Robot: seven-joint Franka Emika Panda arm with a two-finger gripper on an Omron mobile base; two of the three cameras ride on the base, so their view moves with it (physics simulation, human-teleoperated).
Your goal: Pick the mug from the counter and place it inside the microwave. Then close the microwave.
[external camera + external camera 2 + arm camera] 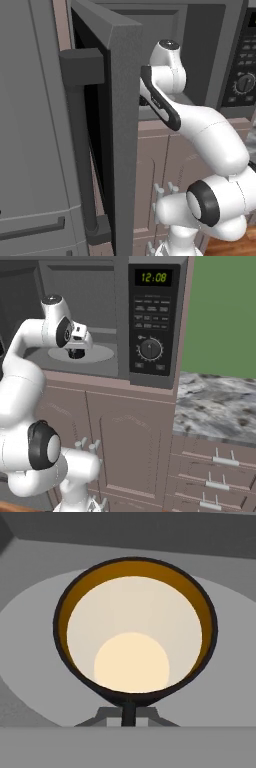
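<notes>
Arm reaches into microwave (pixel 150 316), claw (pixel 76 353) gripping mug (pixel 135 632).

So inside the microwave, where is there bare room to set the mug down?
The gripper holds the mug over the pale turntable in the microwave. The plate lies bare around it, toward the button panel. The marbled counter, right of the microwave, is bare too.

Even, flat rendered light; soft shadows in microwave (pixel 95 316) cavity, no glare, slight blur.
</notes>
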